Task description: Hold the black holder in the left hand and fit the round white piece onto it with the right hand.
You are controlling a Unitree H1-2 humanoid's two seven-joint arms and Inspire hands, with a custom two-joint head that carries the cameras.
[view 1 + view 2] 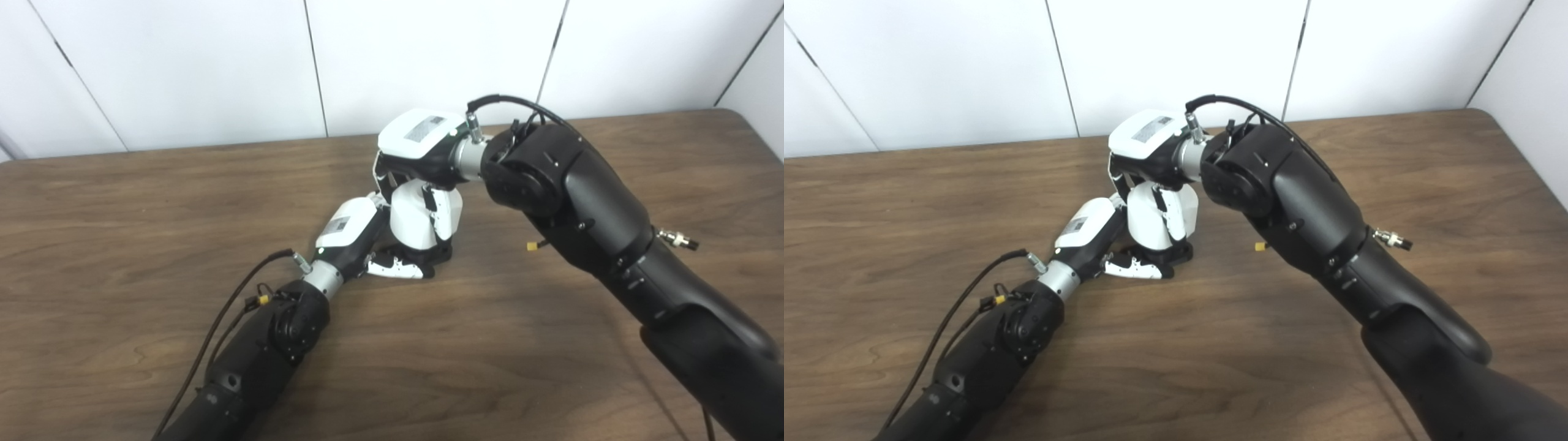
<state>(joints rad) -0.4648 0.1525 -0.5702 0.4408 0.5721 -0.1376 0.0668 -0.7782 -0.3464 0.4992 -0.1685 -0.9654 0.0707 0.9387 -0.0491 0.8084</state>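
Progress looks late-stage to you: left robot hand (358, 236) sits low on the counter (122, 245), fingers wrapped round the black holder (438, 254) at its base. Round white piece (411, 217) stands on that holder, apparently seated; whether fully pressed home, you cannot tell. Right robot hand (422, 156) grips the white piece from above. Remaining: confirm fit, let go. Count: one holder, one white piece, two hands.
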